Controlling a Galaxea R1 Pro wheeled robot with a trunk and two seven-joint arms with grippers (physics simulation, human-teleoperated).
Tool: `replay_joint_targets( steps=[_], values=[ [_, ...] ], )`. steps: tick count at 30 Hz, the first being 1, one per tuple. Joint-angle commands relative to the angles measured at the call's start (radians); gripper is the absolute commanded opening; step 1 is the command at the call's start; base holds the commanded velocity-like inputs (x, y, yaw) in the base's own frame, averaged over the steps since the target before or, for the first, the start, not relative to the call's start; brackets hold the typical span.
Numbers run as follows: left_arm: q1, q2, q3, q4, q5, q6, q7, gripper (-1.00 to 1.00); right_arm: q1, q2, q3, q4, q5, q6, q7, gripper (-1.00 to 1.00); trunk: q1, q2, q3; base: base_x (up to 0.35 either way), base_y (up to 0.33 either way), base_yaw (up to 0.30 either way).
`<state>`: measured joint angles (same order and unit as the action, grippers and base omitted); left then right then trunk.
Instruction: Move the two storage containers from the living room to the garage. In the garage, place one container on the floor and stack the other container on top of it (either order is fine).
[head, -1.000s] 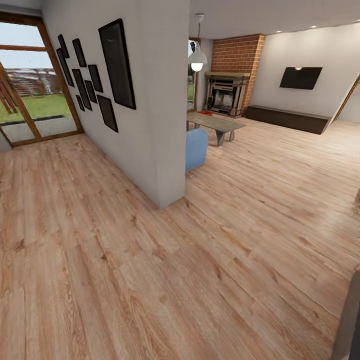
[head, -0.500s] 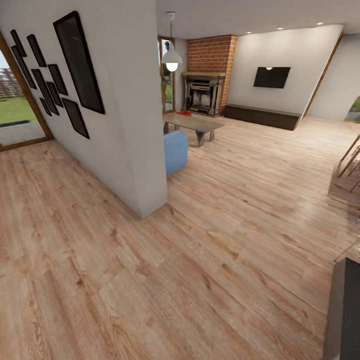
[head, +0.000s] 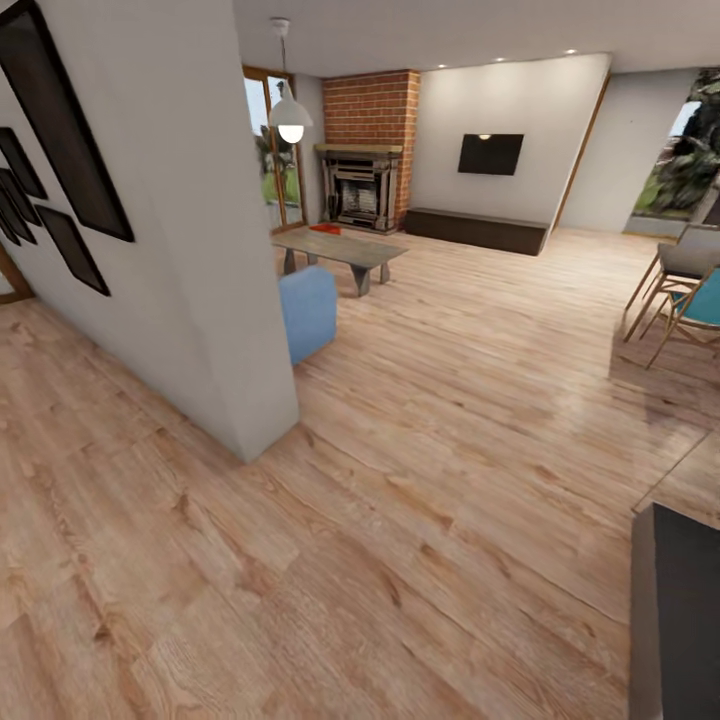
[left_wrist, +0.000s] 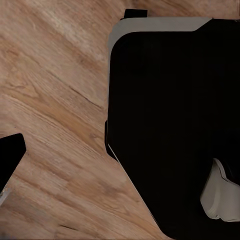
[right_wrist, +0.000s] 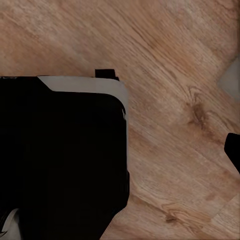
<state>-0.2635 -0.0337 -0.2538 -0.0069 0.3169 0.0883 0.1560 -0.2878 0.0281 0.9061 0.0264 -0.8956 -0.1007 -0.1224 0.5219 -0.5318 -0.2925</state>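
Observation:
I am looking across the living room's light wood plank floor (head: 420, 480). Far off, a low table (head: 345, 250) stands before the brick fireplace (head: 362, 185). A small orange-red shape (head: 325, 228) lies on that table; it is too small to tell whether it is a storage container. In the left wrist view, one dark fingertip (left_wrist: 9, 157) sits at the picture's edge beside my black base (left_wrist: 170, 125). The right wrist view has a dark fingertip (right_wrist: 234, 150) at its edge too, near the base (right_wrist: 60, 160). Nothing lies between the fingers of either gripper.
A white partition wall (head: 200, 300) with black frames juts out close on the left, and a blue sofa (head: 308, 310) stands behind its end. Wooden chairs (head: 675, 290) stand at the right. A dark slab (head: 680, 610) fills the bottom right corner. A low dark cabinet (head: 475, 230) runs under the TV (head: 490, 153).
The whole picture has slid left, so the camera has turned right. The glass door has left the view; the chairs and more of the dark slab have come in.

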Motion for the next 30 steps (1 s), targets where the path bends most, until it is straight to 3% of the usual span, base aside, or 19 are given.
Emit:
replay_joint_targets(
  steps=[1, 30],
  values=[
    [0.000, 0.000, -0.009, -0.001, 0.009, 0.004, 0.004, 1.00, -0.001, 0.001, 0.008, 0.003, -0.008, -0.004, 0.000, 1.00, 0.001, -0.001, -0.001, 0.322, 0.000, -0.251],
    [0.000, 0.000, -0.009, -0.001, 0.008, 0.004, 0.004, 1.00, -0.001, 0.001, 0.008, 0.003, -0.008, -0.004, 0.000, 1.00, 0.001, -0.001, -0.001, 0.322, 0.000, -0.252]
  ],
)
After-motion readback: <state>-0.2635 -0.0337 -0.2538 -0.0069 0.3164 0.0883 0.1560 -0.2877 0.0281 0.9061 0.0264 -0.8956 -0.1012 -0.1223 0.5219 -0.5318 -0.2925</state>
